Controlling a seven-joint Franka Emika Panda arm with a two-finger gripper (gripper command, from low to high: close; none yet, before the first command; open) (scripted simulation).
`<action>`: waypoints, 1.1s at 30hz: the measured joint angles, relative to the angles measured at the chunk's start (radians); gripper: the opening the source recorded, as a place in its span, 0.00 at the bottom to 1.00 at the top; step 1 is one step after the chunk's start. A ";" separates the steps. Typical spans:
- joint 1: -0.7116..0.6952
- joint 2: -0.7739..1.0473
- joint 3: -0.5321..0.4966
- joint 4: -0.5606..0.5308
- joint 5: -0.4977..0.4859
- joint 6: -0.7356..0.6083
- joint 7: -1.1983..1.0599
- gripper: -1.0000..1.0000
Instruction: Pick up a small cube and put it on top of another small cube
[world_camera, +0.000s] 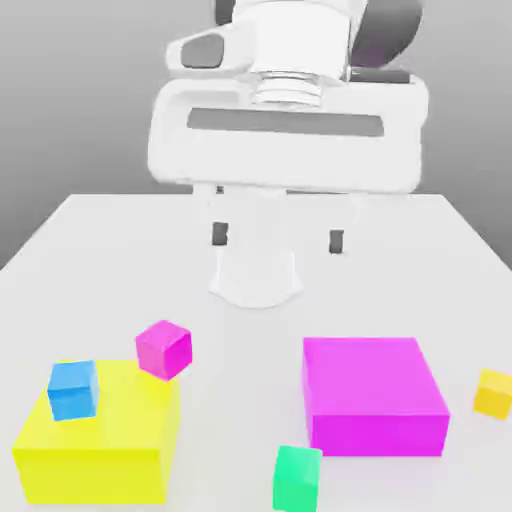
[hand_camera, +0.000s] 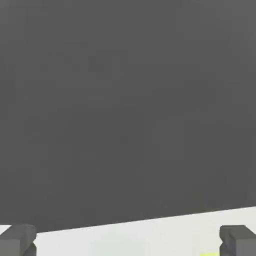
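Note:
The small green cube (world_camera: 297, 478) lies on the white table (world_camera: 100, 250) near the front edge, just off the big magenta block's near corner on the exterior view's left. My gripper (world_camera: 278, 238) hangs high above the table's far middle, well behind the cube. Its two dark fingers (world_camera: 220, 234) are spread wide with nothing between them. In the hand view the gripper (hand_camera: 128, 242) is open, with both fingertips (hand_camera: 18, 241) over the table's pale surface (hand_camera: 125, 240). A small blue cube (world_camera: 73, 389) rests on the big yellow block (world_camera: 95, 440).
A small magenta cube (world_camera: 164, 349) sits tilted at the yellow block's far corner. The big magenta block (world_camera: 373, 394) stands at the exterior view's front right. A small yellow cube (world_camera: 493, 392) lies beyond it, by the right edge. The arm's white base (world_camera: 255, 275) stands mid-table.

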 joint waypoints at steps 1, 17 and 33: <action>0.001 0.036 0.002 -0.007 -0.005 0.015 0.013 0.50; 0.062 0.567 -0.032 -0.041 -0.032 0.306 0.130 0.00; -0.025 0.237 -0.050 -0.138 -0.027 0.071 0.021 0.00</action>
